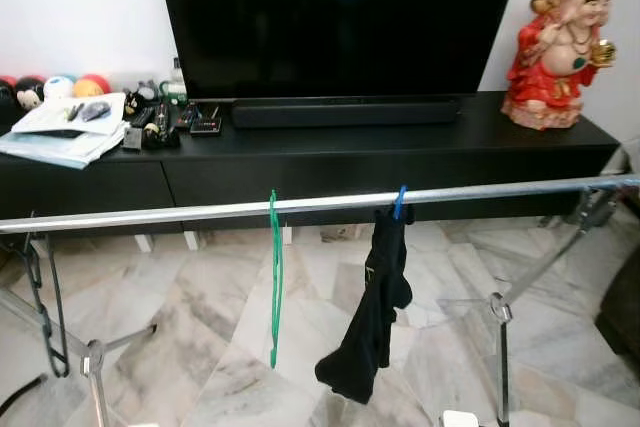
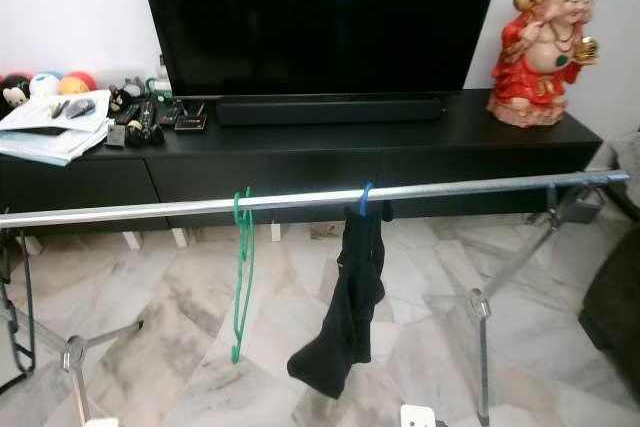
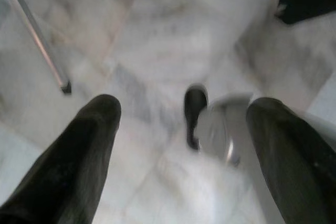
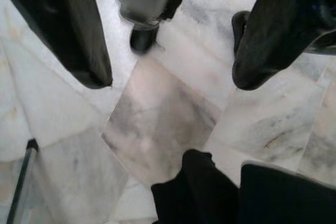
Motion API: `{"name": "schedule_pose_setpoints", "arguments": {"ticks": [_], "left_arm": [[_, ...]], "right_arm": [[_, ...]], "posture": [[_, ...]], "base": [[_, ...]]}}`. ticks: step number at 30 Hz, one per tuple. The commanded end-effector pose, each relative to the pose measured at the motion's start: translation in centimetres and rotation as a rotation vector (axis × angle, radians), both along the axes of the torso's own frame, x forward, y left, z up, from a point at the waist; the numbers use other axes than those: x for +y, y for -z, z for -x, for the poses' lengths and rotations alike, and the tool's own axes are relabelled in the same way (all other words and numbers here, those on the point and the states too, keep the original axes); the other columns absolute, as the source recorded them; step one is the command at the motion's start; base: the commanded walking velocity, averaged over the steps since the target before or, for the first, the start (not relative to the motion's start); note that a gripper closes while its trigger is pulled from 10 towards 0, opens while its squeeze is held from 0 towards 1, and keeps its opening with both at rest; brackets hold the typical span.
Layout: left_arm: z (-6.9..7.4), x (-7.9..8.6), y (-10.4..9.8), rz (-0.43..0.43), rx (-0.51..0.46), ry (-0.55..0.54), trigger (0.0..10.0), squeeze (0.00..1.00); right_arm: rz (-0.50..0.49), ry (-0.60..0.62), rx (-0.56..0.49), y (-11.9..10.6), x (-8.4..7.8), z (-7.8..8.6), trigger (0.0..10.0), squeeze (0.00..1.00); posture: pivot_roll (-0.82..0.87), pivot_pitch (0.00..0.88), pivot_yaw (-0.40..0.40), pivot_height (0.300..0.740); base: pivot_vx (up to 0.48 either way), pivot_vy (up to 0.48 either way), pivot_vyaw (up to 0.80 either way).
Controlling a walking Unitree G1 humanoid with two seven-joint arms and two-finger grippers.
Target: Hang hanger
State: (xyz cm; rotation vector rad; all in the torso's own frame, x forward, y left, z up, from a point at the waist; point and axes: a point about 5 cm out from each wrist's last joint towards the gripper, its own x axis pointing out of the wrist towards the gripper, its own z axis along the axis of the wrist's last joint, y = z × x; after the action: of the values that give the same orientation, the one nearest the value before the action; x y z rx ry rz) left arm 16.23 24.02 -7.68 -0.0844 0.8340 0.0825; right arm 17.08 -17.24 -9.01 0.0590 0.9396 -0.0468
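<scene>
The room is looking bright and evenly lit. Light is gleaming along the silver rail (image 1: 300, 205), and the marble floor (image 1: 200, 297) below the rail is shining softly. The head views are looking sharp. The left wrist view is looking blurry, and the black fingers (image 3: 68, 161) there are looking fuzzy.

A thin green hanger (image 1: 275, 277) hangs by its hook from the silver rail (image 1: 200, 211) of a drying rack, left of the rail's middle, turned edge-on so it reads as a narrow vertical loop dangling above the marble floor, bare of any garment. To its right along the same rail, well apart from it, a blue hanger (image 1: 400, 201) shows only its hook over the bar, with a black garment (image 1: 375, 312) draped from it and drooping down in a limp fold.
</scene>
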Motion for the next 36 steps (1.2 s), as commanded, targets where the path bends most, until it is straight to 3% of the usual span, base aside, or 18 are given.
{"name": "schedule_pose_setpoints", "arguments": {"ticks": [1,11,17,22,26,36], "left_arm": [[0.8,-0.2,0.4,0.008,0.019,-0.01,10.0,0.0],[1.0,-0.4,0.5,0.013,0.023,-0.009,10.0,0.0],[1.0,-0.6,0.6,0.018,0.021,-0.012,10.0,0.0],[0.9,-0.6,0.6,0.02,0.022,-0.01,10.0,0.0],[0.9,-0.6,0.6,0.019,0.022,-0.011,10.0,0.0],[0.9,-0.8,0.6,0.028,0.024,-0.014,10.0,0.0]], "right_arm": [[0.008,-0.013,-0.005,-0.2,0.1,-0.5,10.0,0.0],[0.012,-0.009,-0.008,-0.3,-0.2,-0.7,10.0,0.0],[0.028,0.008,0.005,0.0,-2.7,0.9,10.0,0.0],[0.036,0.018,0.005,-0.2,-4.0,1.1,10.0,0.0],[0.036,0.019,0.0,-0.3,-4.1,0.7,10.0,0.0],[0.022,0.012,-0.008,-0.5,-2.5,-0.5,10.0,0.0]], "posture": [[0.11,0.0,0.008,0.74],[0.11,0.003,0.006,0.74],[0.11,0.007,0.002,0.74],[0.11,0.009,0.001,0.74],[0.11,0.009,0.002,0.74],[0.11,0.01,0.003,0.74]], "base": [[-0.307,0.0,0.0],[-0.309,0.0,0.0],[-0.308,0.0,0.0],[-0.307,0.0,0.0],[-0.155,0.0,0.0],[0.0,0.0,0.0]]}}
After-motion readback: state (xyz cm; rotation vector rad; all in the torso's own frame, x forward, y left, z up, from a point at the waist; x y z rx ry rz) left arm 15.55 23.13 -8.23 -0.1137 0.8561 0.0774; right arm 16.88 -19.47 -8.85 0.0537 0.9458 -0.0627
